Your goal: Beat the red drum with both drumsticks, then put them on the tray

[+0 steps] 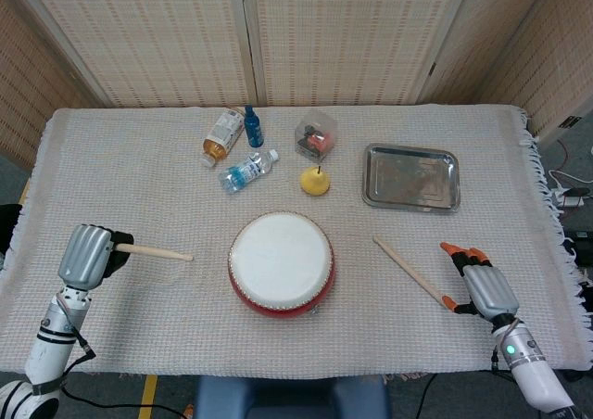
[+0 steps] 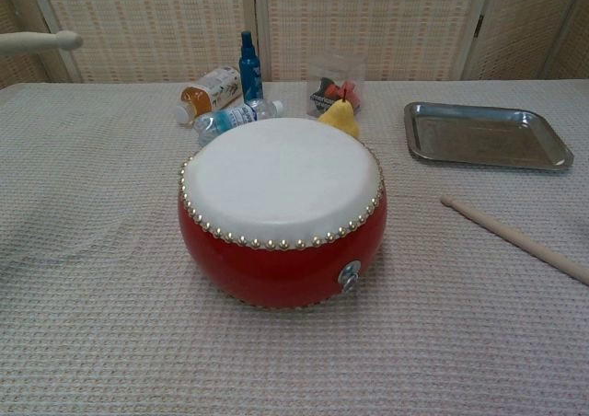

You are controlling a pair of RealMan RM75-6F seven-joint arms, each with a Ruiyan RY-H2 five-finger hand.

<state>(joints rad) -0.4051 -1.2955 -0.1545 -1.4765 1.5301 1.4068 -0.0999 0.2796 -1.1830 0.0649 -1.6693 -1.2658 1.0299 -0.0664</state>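
From the head view, my left hand is wrapped tight around the thick end of one drumstick, and the stick pokes out sideways toward the red drum, with its tip not quite there. My right hand holds nothing, its fingers spread apart, just beside the near end of the second drumstick, which lies flat on the cloth between that hand and the drum. The tray sits farther away, past that stick. I think the sticks are light, hard wood that will not bend, but they are smooth and round, so the one on the cloth could roll if I bump it. I would grab it near the end closest to my right hand. From the chest view I cannot see either hand. Only the rounded tip of the held drumstick shows, high up. The red drum fills the middle, the loose drumstick lies off to one side, and the tray is behind it.
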